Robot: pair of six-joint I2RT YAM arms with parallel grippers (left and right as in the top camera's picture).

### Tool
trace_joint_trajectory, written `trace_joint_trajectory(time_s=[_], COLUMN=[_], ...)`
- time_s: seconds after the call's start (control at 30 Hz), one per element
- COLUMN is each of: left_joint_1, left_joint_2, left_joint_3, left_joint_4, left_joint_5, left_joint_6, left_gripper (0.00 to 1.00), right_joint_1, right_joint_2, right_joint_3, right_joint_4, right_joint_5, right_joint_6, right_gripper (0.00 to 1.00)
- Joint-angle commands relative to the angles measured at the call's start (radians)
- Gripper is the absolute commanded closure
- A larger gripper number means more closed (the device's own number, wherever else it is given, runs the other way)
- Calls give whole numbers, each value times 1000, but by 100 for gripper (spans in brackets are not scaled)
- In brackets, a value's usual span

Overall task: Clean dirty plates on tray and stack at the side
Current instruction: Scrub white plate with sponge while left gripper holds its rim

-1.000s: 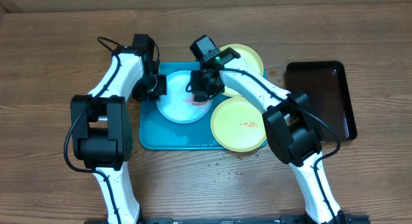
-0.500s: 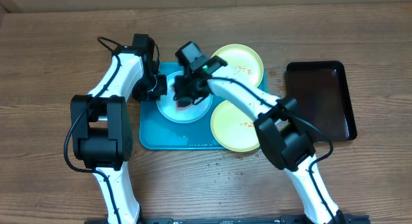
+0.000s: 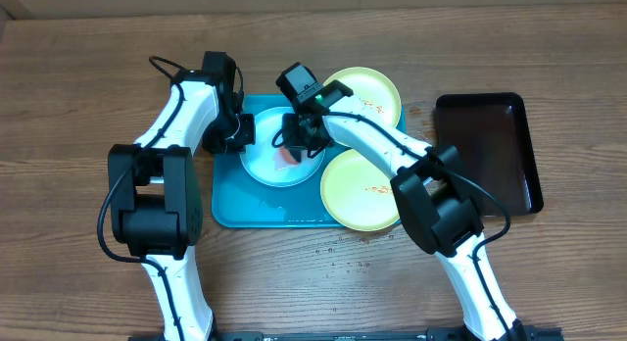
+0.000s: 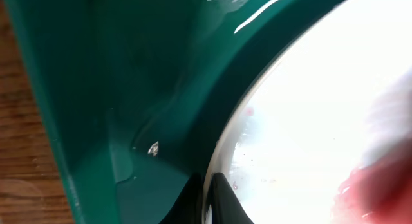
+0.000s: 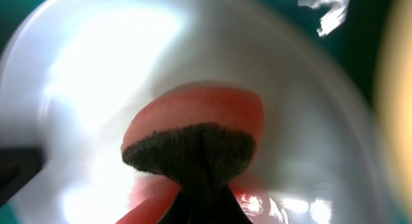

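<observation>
The pale blue-white plate (image 3: 269, 165) lies at the back left of the turquoise tray (image 3: 227, 199). My left gripper (image 3: 238, 135) is shut on its left rim; in the left wrist view the fingers (image 4: 207, 201) pinch the plate's (image 4: 309, 108) edge over the tray (image 4: 96, 89). My right gripper (image 3: 294, 143) is shut on the red-and-grey sponge (image 5: 193, 130) and presses it on the plate (image 5: 96, 69). One yellow-green plate (image 3: 367, 94) lies at the back right, another (image 3: 361, 189) at the front right, each with red-orange smears.
A glossy black tray (image 3: 488, 150) lies on the wooden table to the right. Water droplets (image 3: 343, 258) speckle the wood in front of the turquoise tray.
My right gripper with the sponge swept left across the blue-white plate, then came back a little to the right. The left gripper has kept its hold on the rim.
</observation>
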Motion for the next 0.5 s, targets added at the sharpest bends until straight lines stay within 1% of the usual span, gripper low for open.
trace_joint_trajectory(time_s=[0.0,0.13,0.3,0.47], left_joint_1=[-2,-3,-3,-3], left_joint_2=[32,32,32,32], left_joint_3=[2,2,2,2], left_joint_4=[2,1,0,0], left_joint_5=[-9,-9,-9,-9], left_joint_6=[1,1,1,1], left_gripper=[96,96,96,96], right_joint_1=[-23,-24,-13,32], right_joint_2=[8,8,11,51], right_joint_3=[0,0,0,0], right_joint_4=[-28,-26,0,45], right_joint_5=[195,172,-19,-167], right_joint_6=[-1,0,-1,-1], right_gripper=[96,96,96,96])
